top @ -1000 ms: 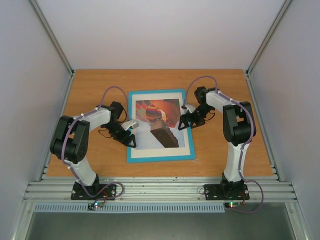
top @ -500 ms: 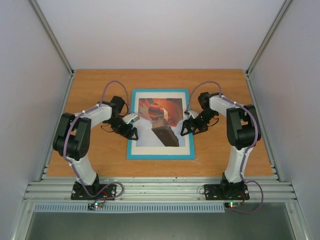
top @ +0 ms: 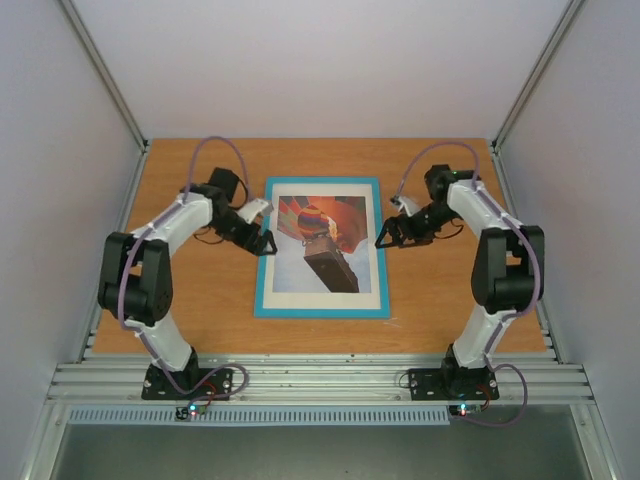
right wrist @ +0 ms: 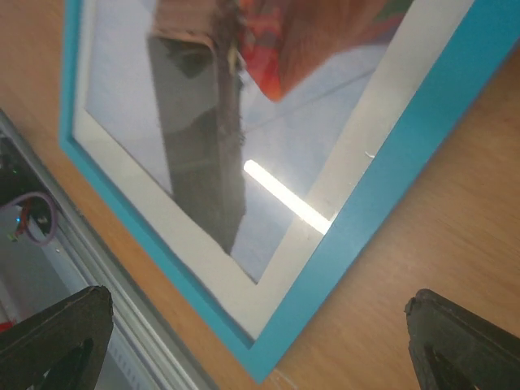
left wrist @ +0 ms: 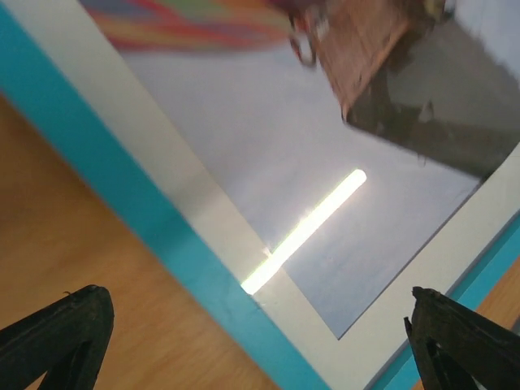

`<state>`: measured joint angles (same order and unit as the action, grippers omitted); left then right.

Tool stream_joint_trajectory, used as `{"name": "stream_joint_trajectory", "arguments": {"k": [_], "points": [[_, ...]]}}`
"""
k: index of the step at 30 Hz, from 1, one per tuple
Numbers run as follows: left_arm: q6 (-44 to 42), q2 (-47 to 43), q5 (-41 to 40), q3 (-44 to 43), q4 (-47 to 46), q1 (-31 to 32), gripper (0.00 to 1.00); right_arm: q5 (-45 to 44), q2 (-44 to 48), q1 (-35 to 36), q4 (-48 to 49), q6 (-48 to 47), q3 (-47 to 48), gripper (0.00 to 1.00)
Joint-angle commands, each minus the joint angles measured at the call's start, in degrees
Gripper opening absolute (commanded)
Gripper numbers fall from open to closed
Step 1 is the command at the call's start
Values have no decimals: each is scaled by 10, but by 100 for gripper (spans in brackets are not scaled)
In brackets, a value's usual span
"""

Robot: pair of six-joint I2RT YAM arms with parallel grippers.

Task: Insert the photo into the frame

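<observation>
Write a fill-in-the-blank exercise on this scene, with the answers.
1. The frame lies ____ on the table.
2. The photo inside it shows a hot-air ____.
3. The left gripper and right gripper both stand ____, holding nothing.
Missing words: flat; balloon; open.

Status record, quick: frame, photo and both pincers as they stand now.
frame: rectangular picture frame with turquoise edges, lying flat, face up, on the wooden table
photo: hot-air balloon print, inside the frame, bordered by a white mat border
left pincer: open, empty, at the frame's left edge
right pincer: open, empty, at the frame's right edge
</observation>
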<state>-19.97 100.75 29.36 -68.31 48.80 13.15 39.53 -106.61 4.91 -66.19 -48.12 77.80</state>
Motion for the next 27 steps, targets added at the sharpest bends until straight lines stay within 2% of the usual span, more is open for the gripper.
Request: {"name": "stream_joint_trajectory", "arguments": {"k": [1,7,10,17,22,27], "points": [[-14,-53,-5,-84,55,-43,99,28,70,-28,-67,-28,53,98],[12,-98,2,-203,111,-122,99,81,111,-125,-135,-46,137,99],[34,-130,5,-230,121,-188,99,123,132,-184,-168,-60,169,99],[69,-232,45,-107,68,-296,99,210,166,-326,-231,-123,151,99],[81,-278,27,1,37,-309,99,246,185,-408,-236,-171,68,98],[88,-293,18,67,4,-312,99,250,202,-434,-194,-170,-24,99]]}}
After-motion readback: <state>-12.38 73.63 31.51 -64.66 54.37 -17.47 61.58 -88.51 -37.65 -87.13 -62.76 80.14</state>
